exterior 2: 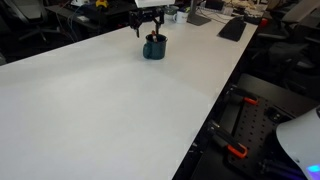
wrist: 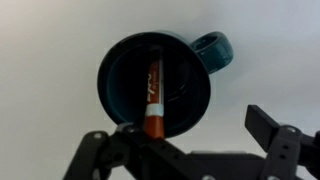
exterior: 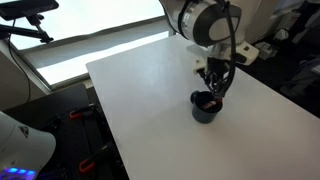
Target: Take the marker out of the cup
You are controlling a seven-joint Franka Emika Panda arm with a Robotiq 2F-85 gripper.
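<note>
The cup (wrist: 125,75) is dark and round, seen from above in the wrist view, with its handle (wrist: 213,50) pointing to the upper right. The marker (wrist: 154,95), red with a white band, leans inside the cup, and its near end rests against the rim closest to me. My gripper (wrist: 193,128) is open just above the cup. One finger is at the cup's near rim by the marker's end, and the other is well off to the side over the table. The cup (exterior: 205,108) (exterior 2: 154,48) and the gripper (exterior: 216,82) (exterior 2: 150,27) directly above it show in both exterior views.
The cup stands on a large white table (exterior: 150,90) (exterior 2: 110,100). Dark equipment lies past the table's far edge, and a keyboard lies on the table near its far end. Cables and floor gear sit below the table edge (exterior: 85,120).
</note>
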